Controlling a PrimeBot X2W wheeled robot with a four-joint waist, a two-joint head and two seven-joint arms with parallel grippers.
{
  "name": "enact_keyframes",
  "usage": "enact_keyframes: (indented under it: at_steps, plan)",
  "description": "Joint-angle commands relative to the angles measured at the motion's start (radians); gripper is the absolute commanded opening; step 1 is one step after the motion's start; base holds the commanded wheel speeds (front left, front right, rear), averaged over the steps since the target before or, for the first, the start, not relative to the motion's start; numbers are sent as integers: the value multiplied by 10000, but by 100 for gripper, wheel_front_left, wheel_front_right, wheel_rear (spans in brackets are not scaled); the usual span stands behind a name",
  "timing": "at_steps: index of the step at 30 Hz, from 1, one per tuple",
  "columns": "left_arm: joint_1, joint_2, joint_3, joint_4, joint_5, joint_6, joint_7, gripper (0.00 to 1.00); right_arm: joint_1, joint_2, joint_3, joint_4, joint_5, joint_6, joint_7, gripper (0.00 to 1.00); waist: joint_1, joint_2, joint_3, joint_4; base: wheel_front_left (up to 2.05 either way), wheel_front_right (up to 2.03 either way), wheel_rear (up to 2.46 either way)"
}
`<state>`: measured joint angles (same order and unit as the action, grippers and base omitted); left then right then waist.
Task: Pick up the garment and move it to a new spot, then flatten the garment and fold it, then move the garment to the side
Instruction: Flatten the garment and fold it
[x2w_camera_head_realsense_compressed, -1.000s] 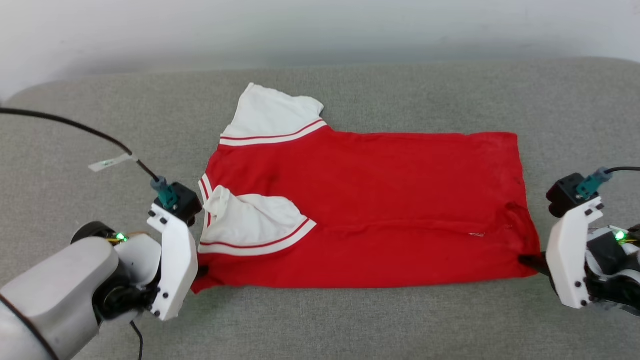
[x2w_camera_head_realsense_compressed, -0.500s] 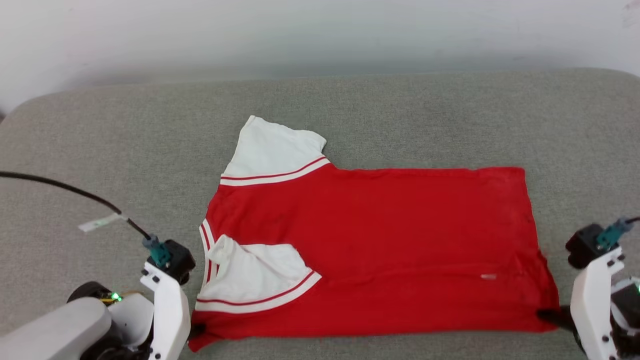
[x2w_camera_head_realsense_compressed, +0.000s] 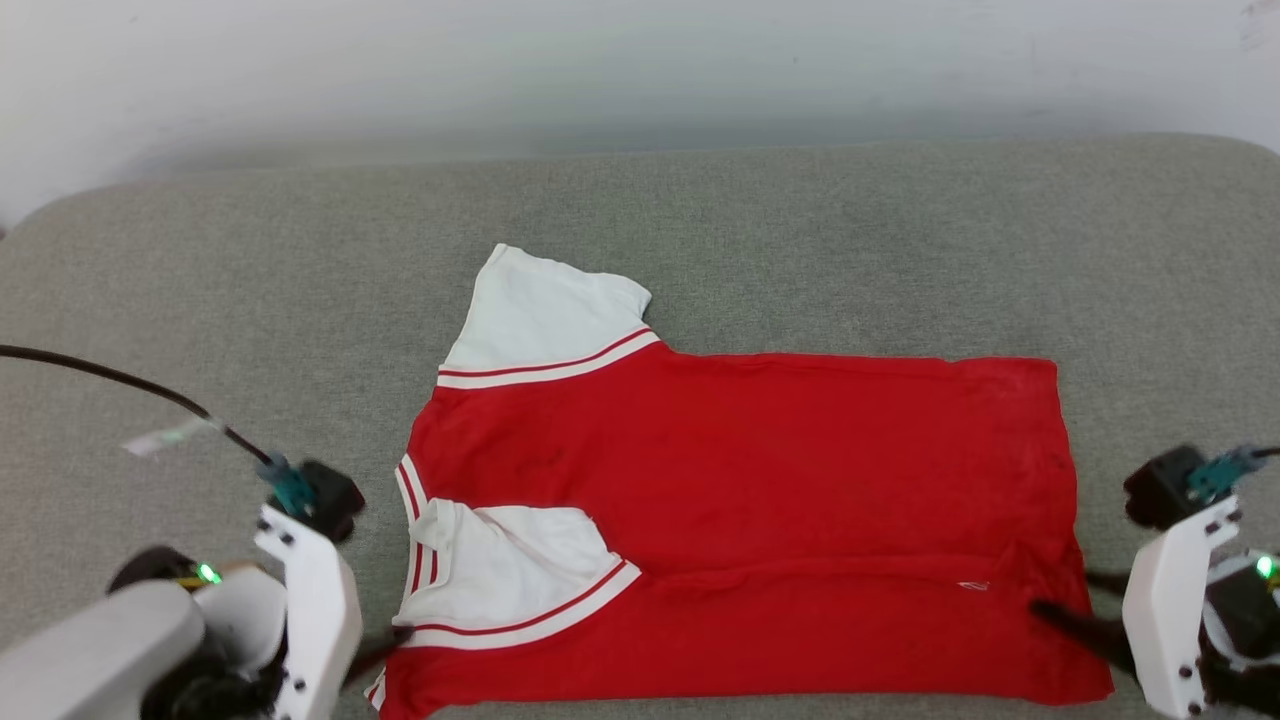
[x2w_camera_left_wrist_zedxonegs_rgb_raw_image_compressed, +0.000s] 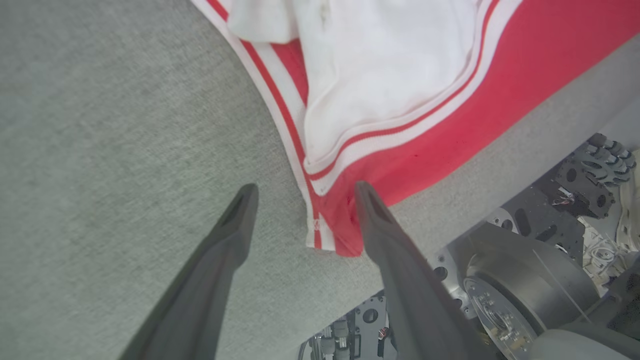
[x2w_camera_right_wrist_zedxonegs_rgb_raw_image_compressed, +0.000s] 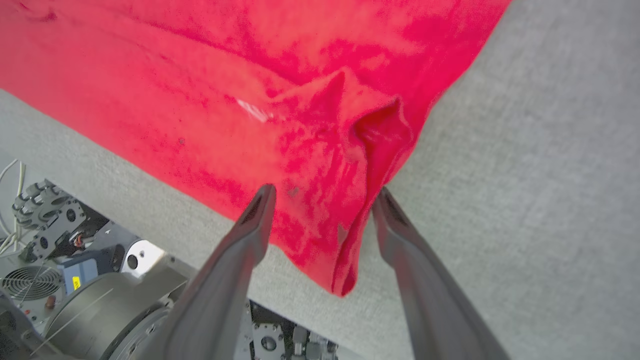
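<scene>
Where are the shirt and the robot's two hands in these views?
Shirt (x2w_camera_head_realsense_compressed: 760, 470), head view, middle of its red body.
Left hand (x2w_camera_left_wrist_zedxonegs_rgb_raw_image_compressed: 305, 189), left wrist view, midway between its open fingertips.
Right hand (x2w_camera_right_wrist_zedxonegs_rgb_raw_image_compressed: 324, 194), right wrist view, midway between its open fingertips.

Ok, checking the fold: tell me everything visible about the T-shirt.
The T-shirt is soft red cloth with white sleeves and striped trim. It lies flat on the grey cushion, near edge folded over, one sleeve on its body, right hem corner rumpled. The open left gripper and right gripper straddle its near corners.
</scene>
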<state>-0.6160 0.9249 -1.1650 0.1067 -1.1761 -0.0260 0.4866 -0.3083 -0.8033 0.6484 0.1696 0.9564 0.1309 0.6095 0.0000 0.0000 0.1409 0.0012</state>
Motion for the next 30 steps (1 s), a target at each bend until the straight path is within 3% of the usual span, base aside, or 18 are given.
enact_keyframes:
  at_steps: [1, 8, 14, 22, 27, 30]
  plan:
    - [-293, 112, 213, -71, 3, 94, -127, 100, -200, 28, -202, -215, -340, -4, -453, 100, 0, 0, -41, -22, 0, 0, 0]
    - [-1504, 513, 893, -270, 447, 202, -184, 100, -523, 537, -1419, -923, -2244, -4, -3123, 100, 0, 0, -58, -165, 0, 0, 0]
    - [-2597, 227, 1536, 8, 516, 79, -425, 100, -379, 1817, -2884, -1172, -4251, -4, -5048, 100, 0, 0, 344, -488, 0, 0, 0]
    - [-4231, -234, 1829, 929, 790, -337, 181, 100, 554, 4048, -4961, -1915, -6488, -4, -7065, 100, 0, 0, 1467, -947, 0, 0, 0]
    - [-5170, -497, 1922, 1517, 815, -484, 773, 100, 997, 4791, -5358, -2439, -7300, -4, -7847, 100, 0, 0, 2112, -1145, 0, 0, 0]
    - [-5810, -701, 1990, 2050, 419, -508, 1701, 100, 1189, 5193, -5458, -2682, -7660, -6, -8162, 100, 0, 0, 2576, -1294, 0, 0, 0]
